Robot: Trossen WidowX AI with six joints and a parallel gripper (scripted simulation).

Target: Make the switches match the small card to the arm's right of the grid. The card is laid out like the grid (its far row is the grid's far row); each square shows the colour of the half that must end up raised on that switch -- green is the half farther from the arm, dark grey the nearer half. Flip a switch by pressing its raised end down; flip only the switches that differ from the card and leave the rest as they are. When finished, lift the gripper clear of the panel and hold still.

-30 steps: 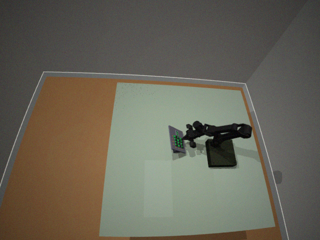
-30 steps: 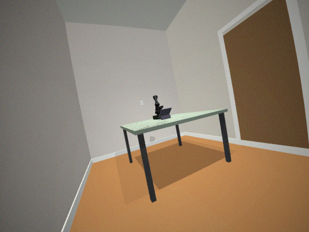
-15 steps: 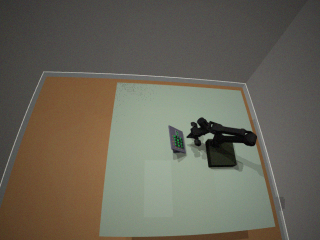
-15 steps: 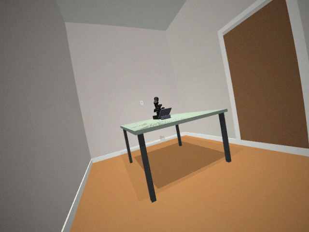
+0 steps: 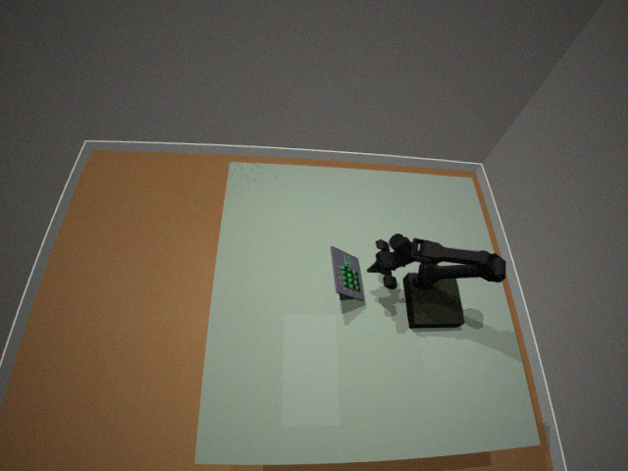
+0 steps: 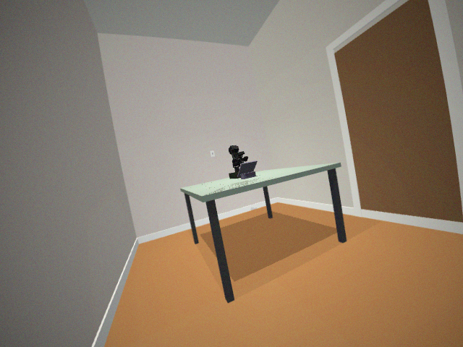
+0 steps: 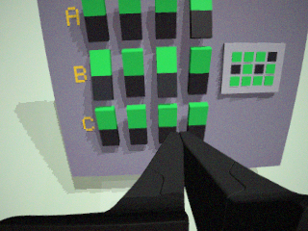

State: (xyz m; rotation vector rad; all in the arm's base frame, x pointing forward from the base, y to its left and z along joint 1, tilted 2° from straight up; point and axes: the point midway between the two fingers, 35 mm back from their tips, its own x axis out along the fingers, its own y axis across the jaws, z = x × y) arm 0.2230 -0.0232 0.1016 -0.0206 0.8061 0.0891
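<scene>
The purple panel (image 7: 241,130) (image 5: 337,255) (image 6: 247,168) stands tilted, with rows A, B and C of green-and-dark switches. In the wrist view, row A's rightmost switch (image 7: 200,21) and row B's first (image 7: 101,74) and third (image 7: 166,72) look brighter, with the near dark grey half raised. The other visible switches, including all of row C, look to have the green half raised. The card (image 7: 252,46) shows dark at those same three squares and green elsewhere. My gripper (image 7: 177,141) (image 5: 368,270) is shut and empty, off the panel on its near side. Its tips overlap row C's right part in view.
The arm's dark base (image 5: 435,304) stands on the pale green table (image 5: 268,253) (image 6: 291,171), on the near side of the panel. The panel's support (image 6: 248,175) is beneath it. The orange floor (image 5: 136,279) lies beyond the table edge.
</scene>
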